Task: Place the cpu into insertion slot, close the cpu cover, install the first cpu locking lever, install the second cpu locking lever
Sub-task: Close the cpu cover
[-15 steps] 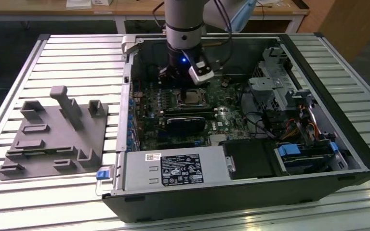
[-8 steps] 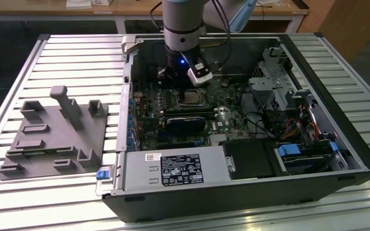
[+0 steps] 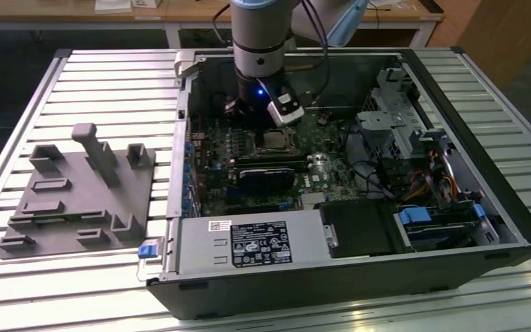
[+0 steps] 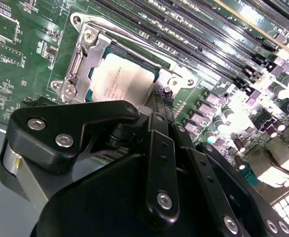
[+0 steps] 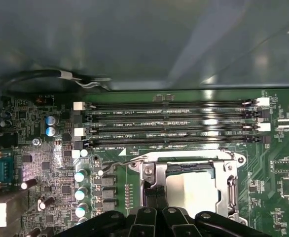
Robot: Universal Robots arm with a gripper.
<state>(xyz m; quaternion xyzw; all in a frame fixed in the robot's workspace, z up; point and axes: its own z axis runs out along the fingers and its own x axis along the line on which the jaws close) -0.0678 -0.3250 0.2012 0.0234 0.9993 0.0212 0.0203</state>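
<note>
The arm reaches down into the open computer case, and my gripper (image 3: 281,122) hangs just over the insertion slot (image 3: 273,142) on the motherboard. In both wrist views the cpu (image 4: 121,81) (image 5: 191,190) lies flat in the slot, silvery top up. The cpu cover (image 4: 81,58) (image 5: 152,174) lies down around it, so the chip shows through its window. My gripper (image 4: 158,98) (image 5: 154,191) is shut, with its tips together at the cover's edge beside the chip. A thin wire locking lever (image 5: 116,166) (image 4: 129,35) runs along one side of the socket, its bent end sticking out past the corner.
Several long black memory slots (image 5: 169,123) (image 4: 194,39) run beside the socket. Capacitors (image 5: 80,177) stand by its other side. In the case are a black card (image 3: 265,176), a power supply (image 3: 247,243) and a drive cage (image 3: 395,114). A grey fixture plate (image 3: 72,200) lies on the slatted table.
</note>
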